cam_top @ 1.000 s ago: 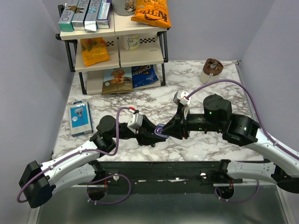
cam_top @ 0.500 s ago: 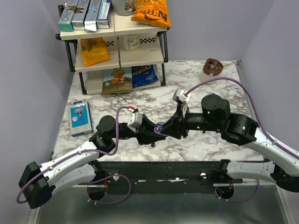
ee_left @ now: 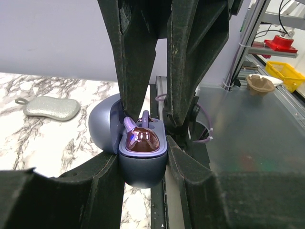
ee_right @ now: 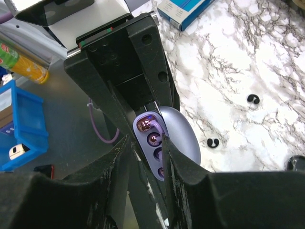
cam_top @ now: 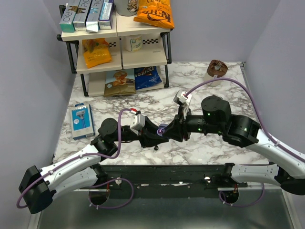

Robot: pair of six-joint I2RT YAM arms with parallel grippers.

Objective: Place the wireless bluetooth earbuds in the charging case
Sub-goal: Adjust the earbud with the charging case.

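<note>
The lilac charging case (ee_left: 143,167) hangs above the near table edge with its lid (ee_right: 183,131) swung open, and my left gripper (ee_left: 143,162) is shut on its base. A glossy bronze-purple dome (ee_left: 144,140) shows in its top face. My right gripper (ee_right: 147,143) comes down onto the case (cam_top: 162,130) from the right, open, with its fingers (ee_left: 136,62) a little apart astride the case's top. Two tiny black C-shaped pieces (ee_right: 253,98) (ee_right: 213,142) lie loose on the marble beside the case. I cannot tell whether the right fingers touch the case.
A three-tier shelf (cam_top: 119,43) with snack bags and boxes stands at the back left. A blue box (cam_top: 82,121) lies at the left edge, a brown cup (cam_top: 217,71) at the back right. A grey pad (ee_left: 52,107) lies on the marble.
My right arm has barely moved, and its jaws have widened slightly. The left gripper and the case have stayed put.
</note>
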